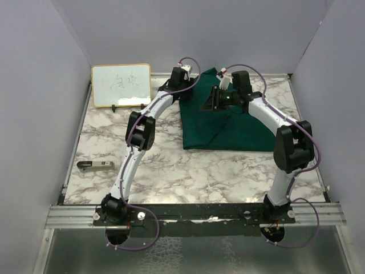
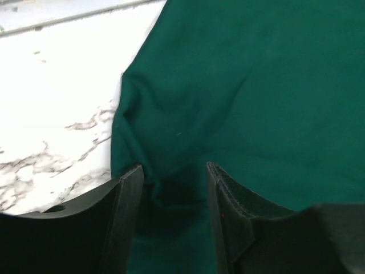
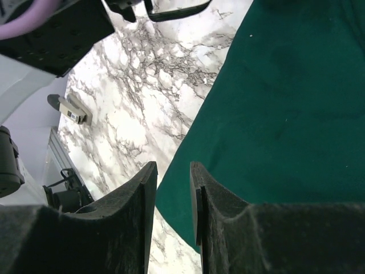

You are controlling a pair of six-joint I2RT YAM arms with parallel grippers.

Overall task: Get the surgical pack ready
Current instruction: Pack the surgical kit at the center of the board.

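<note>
The surgical pack shows only as a dark green fabric drape (image 1: 228, 123), lying folded and slightly creased on the marble table, right of the middle. My left gripper (image 1: 182, 84) hangs over the drape's far left corner. In the left wrist view it (image 2: 174, 166) is open, with bunched green cloth (image 2: 239, 91) below the gap and nothing pinched. My right gripper (image 1: 206, 104) hovers above the drape's upper middle. Seen from the right wrist, it (image 3: 173, 165) stands open by a narrow gap with nothing in it, above the drape's edge (image 3: 274, 114).
A wood-framed whiteboard (image 1: 121, 84) leans at the back left. A small grey and black hand tool (image 1: 95, 165) lies near the table's left edge, and the right wrist view shows the same tool (image 3: 71, 109). Grey walls enclose three sides.
</note>
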